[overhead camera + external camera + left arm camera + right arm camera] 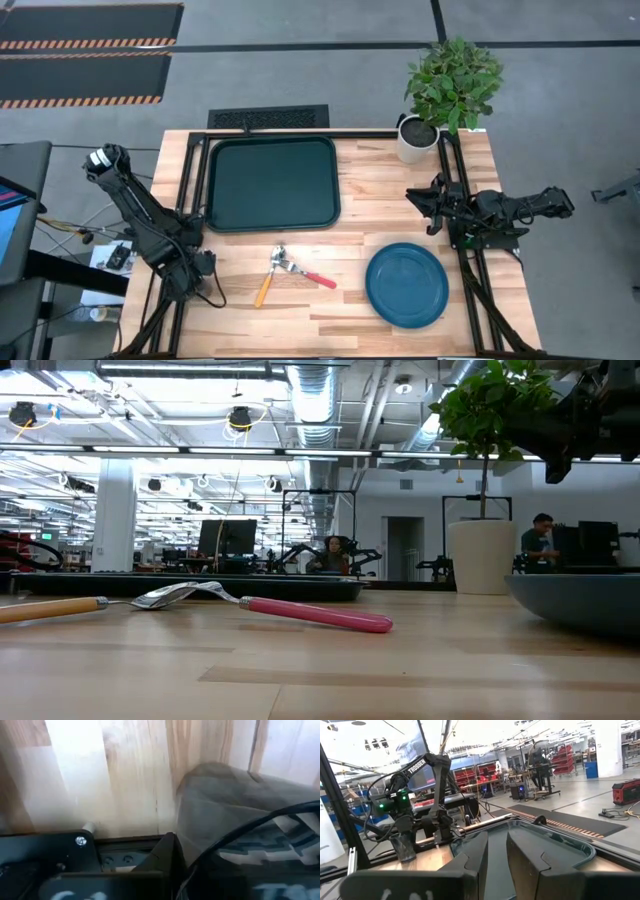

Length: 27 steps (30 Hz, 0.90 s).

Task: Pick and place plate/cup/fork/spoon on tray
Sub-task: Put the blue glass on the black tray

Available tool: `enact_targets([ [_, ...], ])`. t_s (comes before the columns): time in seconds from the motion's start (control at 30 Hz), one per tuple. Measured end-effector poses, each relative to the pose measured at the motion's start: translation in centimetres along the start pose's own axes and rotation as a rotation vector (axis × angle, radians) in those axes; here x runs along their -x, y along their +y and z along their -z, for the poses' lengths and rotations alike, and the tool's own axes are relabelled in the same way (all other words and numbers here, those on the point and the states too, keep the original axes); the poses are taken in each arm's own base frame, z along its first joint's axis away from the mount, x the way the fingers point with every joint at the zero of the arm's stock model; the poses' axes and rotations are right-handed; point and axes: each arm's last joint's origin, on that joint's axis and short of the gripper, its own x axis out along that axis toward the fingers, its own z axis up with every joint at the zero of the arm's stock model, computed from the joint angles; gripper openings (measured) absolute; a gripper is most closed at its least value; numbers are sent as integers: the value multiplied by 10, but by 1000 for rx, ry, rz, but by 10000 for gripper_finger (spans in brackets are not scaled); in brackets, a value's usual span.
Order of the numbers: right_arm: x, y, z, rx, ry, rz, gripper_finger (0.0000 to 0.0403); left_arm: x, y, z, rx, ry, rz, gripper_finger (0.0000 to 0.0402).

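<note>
Nothing is on the tray (272, 184) yet, upper centre-left of the high view, so I judge I'm at the start. My left gripper (196, 266) is moving at lower left; I cannot tell its fingers. Spoon (265, 287) and fork (308, 273) cross at lower centre, plate (406, 285) lower right; a dark cup shows by my left gripper. My right gripper (421, 200), part open and empty, must next drop toward the plate.

Even, bright overhead light fills the high view, leaving only soft, short shadows on the table (340, 300). In the low view, ceiling strip lamps glare against the hall, and the near wood is blurred. The left wrist view is hazy, with washed-out glare on the planks. The right wrist view's background blows out white.
</note>
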Motion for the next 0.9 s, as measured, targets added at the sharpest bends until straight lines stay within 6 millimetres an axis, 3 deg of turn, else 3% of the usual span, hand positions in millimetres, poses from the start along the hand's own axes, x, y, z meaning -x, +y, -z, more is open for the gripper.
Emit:
enact_targets([
  [0.23, 0, 0, 1, 8, 15, 2, 97, 2, 1, -12, 170, -4, 101, 2],
  [0.5, 0, 0, 2, 10, 17, 3, 97, 8, 14, -32, 486, -21, 161, 1],
  [0.7, 0, 0, 2, -4, 17, 3, 97, 32, 29, -55, 697, -118, 220, 0],
  [0.9, 0, 0, 2, -15, 17, 3, 97, 63, 58, -78, 840, -254, 268, 0],
])
